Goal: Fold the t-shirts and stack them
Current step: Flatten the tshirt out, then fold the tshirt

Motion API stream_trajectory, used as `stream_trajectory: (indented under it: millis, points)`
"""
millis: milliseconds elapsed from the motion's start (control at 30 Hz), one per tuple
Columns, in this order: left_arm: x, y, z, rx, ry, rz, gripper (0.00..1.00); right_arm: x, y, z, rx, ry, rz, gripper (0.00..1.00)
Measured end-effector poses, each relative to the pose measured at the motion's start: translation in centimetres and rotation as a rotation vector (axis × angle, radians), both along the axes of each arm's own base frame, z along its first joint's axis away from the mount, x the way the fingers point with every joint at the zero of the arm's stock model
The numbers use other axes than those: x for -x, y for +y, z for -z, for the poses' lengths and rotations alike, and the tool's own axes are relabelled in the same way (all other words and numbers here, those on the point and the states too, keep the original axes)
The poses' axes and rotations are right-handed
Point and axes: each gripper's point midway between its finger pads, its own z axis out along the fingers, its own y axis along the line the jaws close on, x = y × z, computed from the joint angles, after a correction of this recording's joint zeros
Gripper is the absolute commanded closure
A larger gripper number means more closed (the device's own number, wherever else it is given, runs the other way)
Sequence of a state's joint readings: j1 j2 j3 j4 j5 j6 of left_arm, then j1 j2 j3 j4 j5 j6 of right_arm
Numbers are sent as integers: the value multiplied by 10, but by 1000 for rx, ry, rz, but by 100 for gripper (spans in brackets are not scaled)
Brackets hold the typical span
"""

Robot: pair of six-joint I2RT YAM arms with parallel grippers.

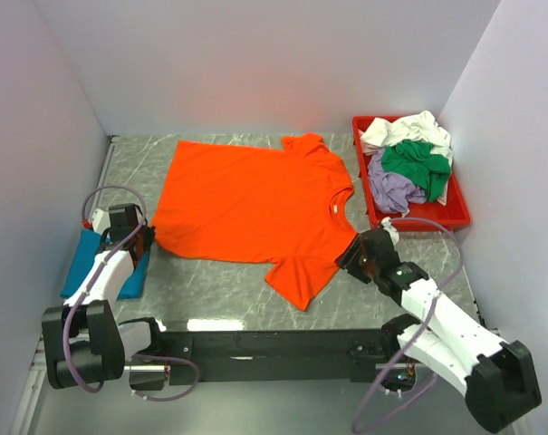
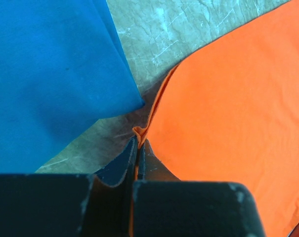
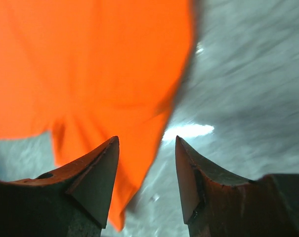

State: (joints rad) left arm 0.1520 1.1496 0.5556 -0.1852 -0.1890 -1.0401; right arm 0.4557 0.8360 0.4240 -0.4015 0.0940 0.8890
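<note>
Now we see the orange t-shirt spread flat and smooth mid-surface, its long axis running left to right, collar toward the right. Our left tool pinches its hem corner; our right tool gapes beside the near sleeve.

One fixed overhead view, two close wrist views.
The top camera looks down from above and behind the arm bases, far enough to take in the whole surface. The left wrist camera sits just behind the left end effector, facing down, very near the edge of the orange t-shirt and the blue t-shirt. The right wrist camera looks past the right end effector, close and blurred. All three share the orange t-shirt.
</note>
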Motion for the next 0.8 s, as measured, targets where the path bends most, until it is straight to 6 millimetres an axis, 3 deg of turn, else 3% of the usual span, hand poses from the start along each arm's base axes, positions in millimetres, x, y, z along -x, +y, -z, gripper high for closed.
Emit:
stream_trajectory:
  millis: [167,467,667,767,800]
  points:
    - [0,0,0,1,0,1,99,-12,-17,19,19,64,30,46]
    - [0,-1,-2,2,-4,8,99,-21,-7,27,-18,66,-9,49]
    - [0,-1,-2,2,-5,8,99,-23,-5,35,-20,78,-18,69]
    - [1,-1,-2,2,-3,8,99,-24,-5,36,-17,77,-21,85]
    - [1,-1,-2,2,-2,8,99,-25,-5,36,-16,76,-21,95]
